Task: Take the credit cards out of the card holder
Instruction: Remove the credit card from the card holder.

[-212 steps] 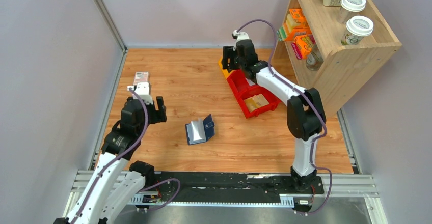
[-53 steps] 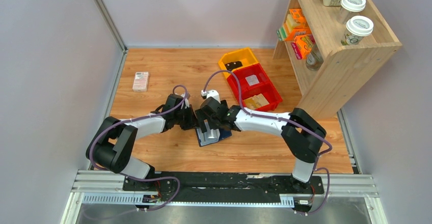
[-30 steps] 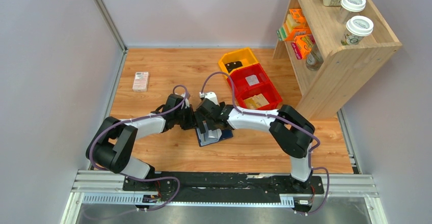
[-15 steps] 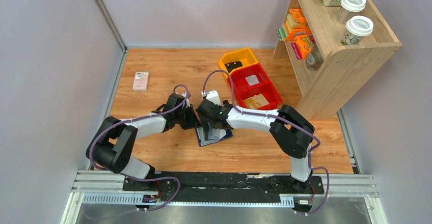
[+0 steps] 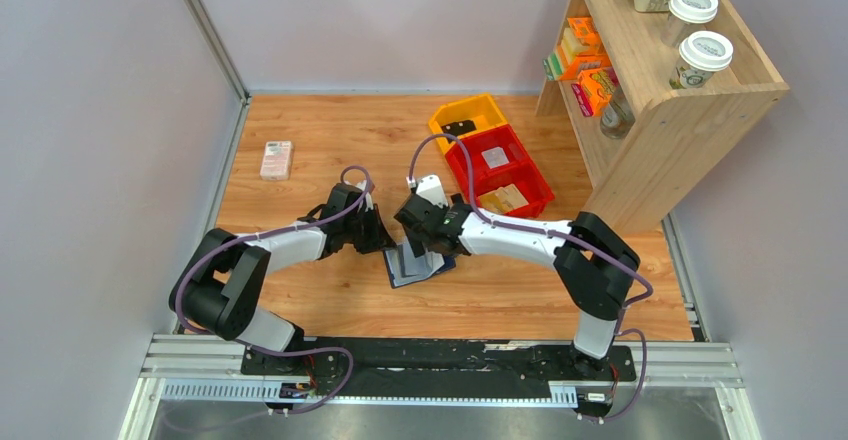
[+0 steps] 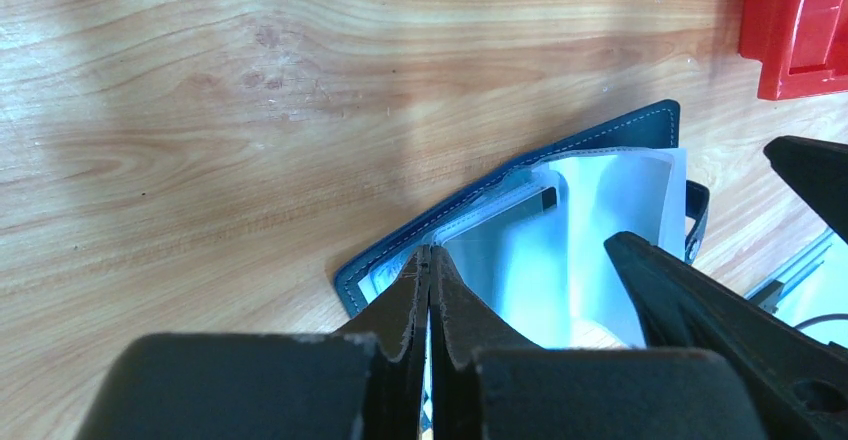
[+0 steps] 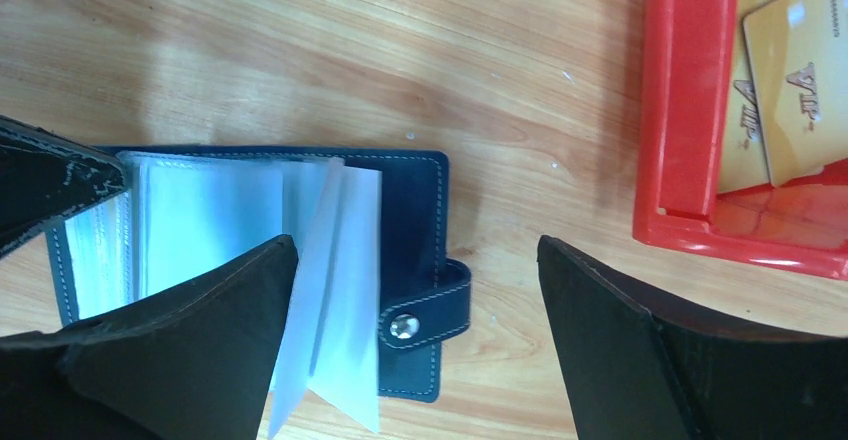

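Note:
The navy card holder (image 5: 410,276) lies open on the wooden table between both arms. Its pale sleeves (image 7: 200,220) are fanned, and some stand up near the snap tab (image 7: 425,315). My left gripper (image 6: 430,258) is shut, its tips pressed on the far-left corner of the card holder (image 6: 600,140). My right gripper (image 7: 415,260) hangs open above the card holder (image 7: 415,210), one finger over the sleeves and the other over bare wood. Its fingers (image 6: 700,300) also show in the left wrist view. The sleeves and fingers hide any credit cards inside.
A red bin (image 5: 541,196) behind the right arm holds gold cards (image 7: 790,90) and a greyish card (image 5: 495,158). A yellow bin (image 5: 470,110) stands behind it, with a wooden shelf (image 5: 680,110) of goods to the right. A pink-white box (image 5: 276,159) lies far left.
My right gripper has moved down from the bins to the card holder, and some sleeves now stand up fanned. The left gripper has moved down to the holder and shut.

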Controlling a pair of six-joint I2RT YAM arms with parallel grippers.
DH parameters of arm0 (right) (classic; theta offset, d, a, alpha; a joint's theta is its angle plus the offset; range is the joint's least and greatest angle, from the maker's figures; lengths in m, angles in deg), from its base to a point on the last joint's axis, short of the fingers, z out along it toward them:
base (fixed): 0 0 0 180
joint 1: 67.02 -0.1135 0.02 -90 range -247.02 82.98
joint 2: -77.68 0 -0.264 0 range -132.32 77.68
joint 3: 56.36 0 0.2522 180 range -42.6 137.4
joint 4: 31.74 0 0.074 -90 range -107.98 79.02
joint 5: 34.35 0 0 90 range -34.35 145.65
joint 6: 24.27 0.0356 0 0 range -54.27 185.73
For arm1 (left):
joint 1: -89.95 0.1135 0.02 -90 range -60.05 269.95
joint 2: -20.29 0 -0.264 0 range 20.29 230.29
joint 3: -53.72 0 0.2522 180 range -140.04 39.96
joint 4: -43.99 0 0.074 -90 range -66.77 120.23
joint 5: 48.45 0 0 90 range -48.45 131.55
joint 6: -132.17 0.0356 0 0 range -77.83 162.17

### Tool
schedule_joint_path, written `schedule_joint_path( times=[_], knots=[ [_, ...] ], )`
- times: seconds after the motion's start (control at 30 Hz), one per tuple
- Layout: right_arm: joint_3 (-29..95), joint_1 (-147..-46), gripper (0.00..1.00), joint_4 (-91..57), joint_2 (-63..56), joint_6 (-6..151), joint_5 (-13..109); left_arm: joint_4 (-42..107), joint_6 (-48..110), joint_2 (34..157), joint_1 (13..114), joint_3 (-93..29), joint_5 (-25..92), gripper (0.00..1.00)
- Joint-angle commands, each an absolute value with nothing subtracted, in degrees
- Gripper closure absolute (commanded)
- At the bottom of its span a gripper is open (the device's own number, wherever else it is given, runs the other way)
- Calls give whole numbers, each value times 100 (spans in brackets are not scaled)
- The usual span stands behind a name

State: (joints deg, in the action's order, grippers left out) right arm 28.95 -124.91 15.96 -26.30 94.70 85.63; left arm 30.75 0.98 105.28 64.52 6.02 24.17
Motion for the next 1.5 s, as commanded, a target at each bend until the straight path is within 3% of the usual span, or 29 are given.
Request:
schedule_joint_path(
  times=[0.0, 0.53, 1.13, 1.47],
  knots=[
    [2640, -12380, 5, 1411, -2260, 9394, 8598, 2197, 473, 10765, 6438, 788, 3101, 99],
    [2042, -12143, 5, 585, -2277, 9455, 7824, 1714, 613, 9992, 6403, 463, 3180, 93],
    [1830, -12063, 7, 312, -2304, 9543, 7525, 1906, 613, 9868, 6376, 58, 2908, 46],
    [1830, -12063, 7, 277, -2339, 9552, 7464, 2460, 850, 10325, 6367, -82, 2293, 42]
  ],
)
